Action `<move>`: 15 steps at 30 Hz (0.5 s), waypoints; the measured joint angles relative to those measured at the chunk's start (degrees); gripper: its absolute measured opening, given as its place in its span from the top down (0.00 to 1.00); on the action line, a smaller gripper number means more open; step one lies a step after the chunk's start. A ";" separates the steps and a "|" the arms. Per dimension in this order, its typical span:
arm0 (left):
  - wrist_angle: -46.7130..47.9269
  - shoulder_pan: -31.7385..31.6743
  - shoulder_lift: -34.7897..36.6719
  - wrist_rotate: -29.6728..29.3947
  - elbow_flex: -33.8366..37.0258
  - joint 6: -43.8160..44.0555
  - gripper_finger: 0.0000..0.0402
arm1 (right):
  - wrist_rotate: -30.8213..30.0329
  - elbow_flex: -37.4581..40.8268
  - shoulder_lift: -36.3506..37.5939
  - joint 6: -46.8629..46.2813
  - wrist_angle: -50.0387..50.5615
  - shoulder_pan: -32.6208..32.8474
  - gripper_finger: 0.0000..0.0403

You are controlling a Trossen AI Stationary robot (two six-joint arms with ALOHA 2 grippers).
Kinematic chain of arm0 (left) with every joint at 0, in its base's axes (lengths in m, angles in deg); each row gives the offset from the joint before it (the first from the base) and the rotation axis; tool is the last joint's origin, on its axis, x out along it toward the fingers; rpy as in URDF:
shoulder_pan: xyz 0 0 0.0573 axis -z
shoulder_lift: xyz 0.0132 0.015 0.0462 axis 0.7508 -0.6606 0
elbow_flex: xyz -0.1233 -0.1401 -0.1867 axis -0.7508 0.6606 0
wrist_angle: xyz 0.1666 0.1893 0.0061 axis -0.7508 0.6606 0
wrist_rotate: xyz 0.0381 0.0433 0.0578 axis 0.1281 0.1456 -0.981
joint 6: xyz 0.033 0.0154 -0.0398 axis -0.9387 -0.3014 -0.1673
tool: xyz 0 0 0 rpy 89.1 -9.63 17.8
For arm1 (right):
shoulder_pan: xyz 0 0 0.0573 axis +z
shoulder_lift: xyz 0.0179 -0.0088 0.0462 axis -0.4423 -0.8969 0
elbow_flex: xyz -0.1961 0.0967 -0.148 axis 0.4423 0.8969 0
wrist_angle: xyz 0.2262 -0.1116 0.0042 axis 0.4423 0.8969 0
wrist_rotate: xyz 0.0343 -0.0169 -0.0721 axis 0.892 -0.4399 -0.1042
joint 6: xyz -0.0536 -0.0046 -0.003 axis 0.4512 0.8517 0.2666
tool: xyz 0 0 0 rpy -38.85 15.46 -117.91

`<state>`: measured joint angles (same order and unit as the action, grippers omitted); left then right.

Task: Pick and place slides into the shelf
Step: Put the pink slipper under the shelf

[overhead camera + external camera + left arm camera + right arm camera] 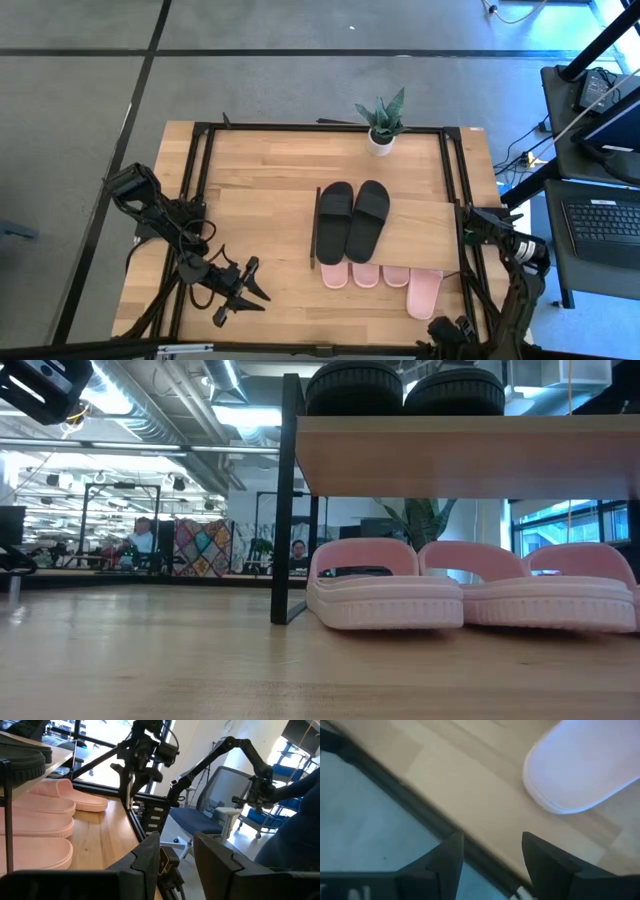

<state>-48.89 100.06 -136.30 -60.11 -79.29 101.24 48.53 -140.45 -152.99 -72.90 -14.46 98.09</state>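
The shelf [420, 225] carries the black slides [352, 218] on its top board. Under it lie the pink slides [382, 276], toes poking out; one pink slide [424, 293] juts farther out. My left claw [243, 290] hovers well to the shelf's left, open and empty. My right claw [490, 852] hangs apart and empty beside that jutting slide, over the desk [260, 180] edge.

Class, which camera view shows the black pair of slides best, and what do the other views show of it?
The high view: both black slides lie whole, side by side on the shelf. The low view shows only their ends; the left wrist view, an edge; the right wrist view, nothing.
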 joint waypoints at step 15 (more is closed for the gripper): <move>-0.02 0.00 0.00 -0.02 0.00 1.27 0.72 | 6.58 11.04 0.00 -1.03 -6.68 0.58 0.50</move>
<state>-48.92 100.06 -136.30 -60.13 -79.29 102.51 55.12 -129.41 -153.00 -73.93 -21.14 98.67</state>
